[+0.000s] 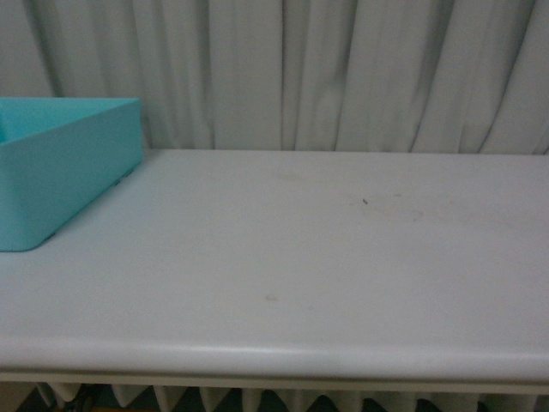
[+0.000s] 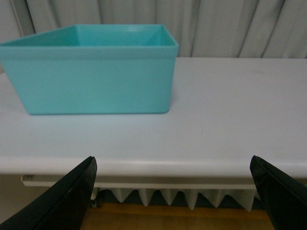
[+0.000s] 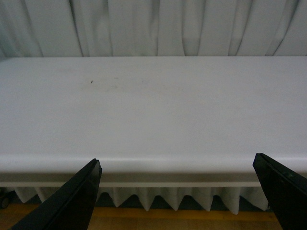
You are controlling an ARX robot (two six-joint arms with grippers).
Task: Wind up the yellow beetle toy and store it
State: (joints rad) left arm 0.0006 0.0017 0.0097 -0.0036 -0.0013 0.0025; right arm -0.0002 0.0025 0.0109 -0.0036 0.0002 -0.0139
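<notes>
Both hands of the robot hang just off the near edge of a white bench (image 1: 326, 257), fingers spread wide and holding nothing. The left hand (image 2: 172, 191) faces a turquoise bin (image 2: 96, 76) that stands at the bench's left end, toward the back; the right hand (image 3: 177, 191) looks across bare white surface toward a pleated grey curtain (image 3: 153, 24). The yellow beetle toy appears in none of the three views, so which way it lies from either hand, and how its long axis runs, cannot be told. It may sit inside the bin, whose floor is hidden, or outside the frames. The one firm relation is that the bin, the likely storage place, lies ahead and to the left of the left hand, making that arm the nearer one for the drop.
</notes>
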